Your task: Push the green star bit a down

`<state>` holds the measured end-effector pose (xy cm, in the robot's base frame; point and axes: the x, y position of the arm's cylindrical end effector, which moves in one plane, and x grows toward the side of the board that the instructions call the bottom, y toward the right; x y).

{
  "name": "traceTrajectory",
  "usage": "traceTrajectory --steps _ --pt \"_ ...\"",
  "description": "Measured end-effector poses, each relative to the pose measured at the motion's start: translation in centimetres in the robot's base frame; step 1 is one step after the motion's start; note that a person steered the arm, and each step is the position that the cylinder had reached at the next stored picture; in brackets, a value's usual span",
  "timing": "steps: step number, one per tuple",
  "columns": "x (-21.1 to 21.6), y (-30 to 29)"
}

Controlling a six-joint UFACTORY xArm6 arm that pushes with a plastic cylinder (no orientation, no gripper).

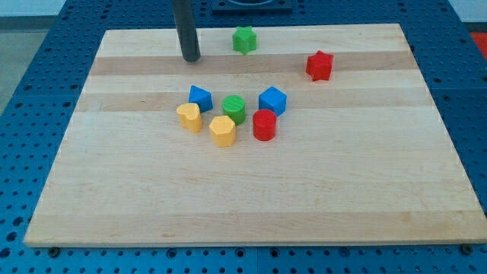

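The green star [243, 40] lies near the top edge of the wooden board [114, 213], a little left of the view's centre. My tip [191, 58] rests on the board to the star's left and slightly below it, about a block's width or more apart from it. The dark rod rises straight up out of the view's top.
A red star [319, 65] lies right of the green star and lower. In the middle sits a cluster: blue triangular block [200, 97], green cylinder [234, 109], blue cube [272, 100], yellow heart [189, 116], yellow hexagon [222, 130], red cylinder [264, 125].
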<state>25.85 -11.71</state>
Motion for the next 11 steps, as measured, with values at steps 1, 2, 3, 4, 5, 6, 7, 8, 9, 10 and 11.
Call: traceTrajectory --steps 1,2,3,4,5,6,7,8,9,10,11 --pt "-3.4 1.2" --pt "-6.2 4.6" --pt "-6.5 7.7" --pt "-6.4 10.3" --pt "-6.1 12.6" --pt "-5.1 13.3" --pt "-4.1 13.3" --pt "-4.7 13.2" --pt "-6.5 12.9" --pt "-6.4 12.4" --pt "-6.4 11.5"
